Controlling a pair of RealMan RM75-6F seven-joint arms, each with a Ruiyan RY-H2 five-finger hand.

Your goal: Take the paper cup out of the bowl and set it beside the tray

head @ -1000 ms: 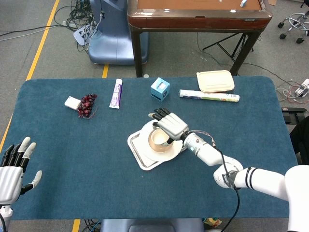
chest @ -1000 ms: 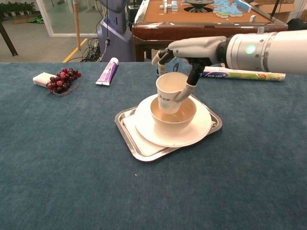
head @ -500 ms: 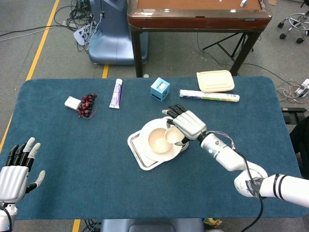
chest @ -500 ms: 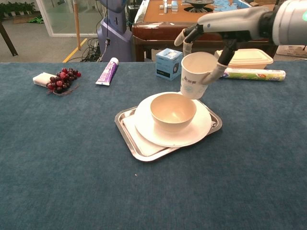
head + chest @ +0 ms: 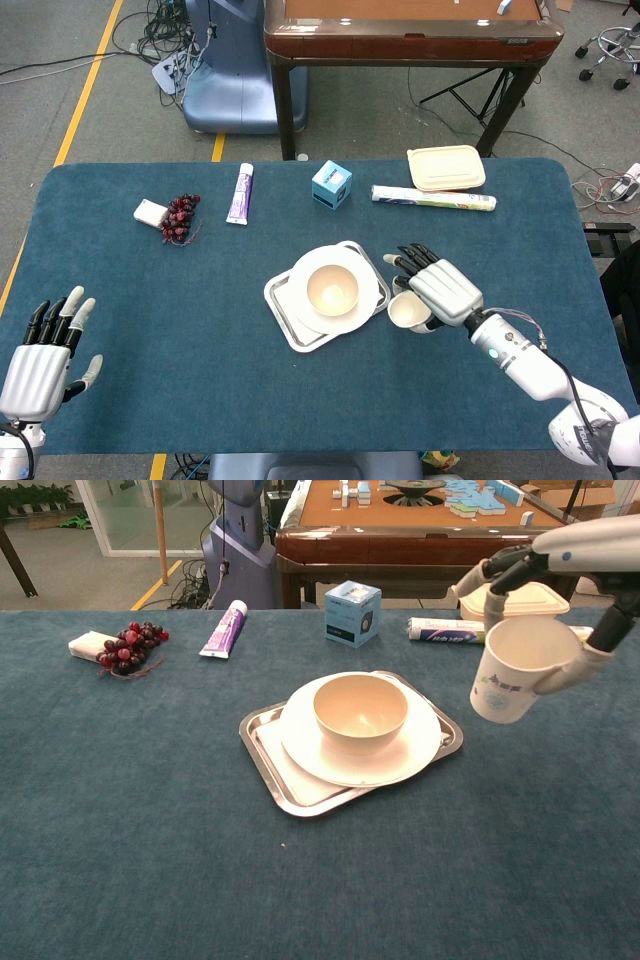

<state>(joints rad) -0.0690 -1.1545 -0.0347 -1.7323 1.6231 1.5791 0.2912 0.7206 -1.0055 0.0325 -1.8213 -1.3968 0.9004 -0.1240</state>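
My right hand [image 5: 440, 290] [image 5: 560, 600] grips the white paper cup [image 5: 407, 312] [image 5: 512, 670] and holds it in the air, just right of the steel tray [image 5: 284, 320] [image 5: 270, 770]. The cup tilts a little, mouth upward. On the tray sits a white plate with the cream bowl [image 5: 332, 288] [image 5: 361, 713], which has nothing in it. My left hand [image 5: 45, 355] hovers at the table's front left corner, fingers spread, holding nothing; the chest view does not show it.
Along the back of the blue table lie a grape bunch [image 5: 180, 217] with a white packet, a purple tube [image 5: 239, 193], a blue box [image 5: 331, 184], a foil roll [image 5: 434, 198] and a lidded container [image 5: 446, 167]. A wooden table stands behind.
My right hand lifted the cup out of the bowl and carried it rightward, past the tray's right edge. The left hand drifted slightly.
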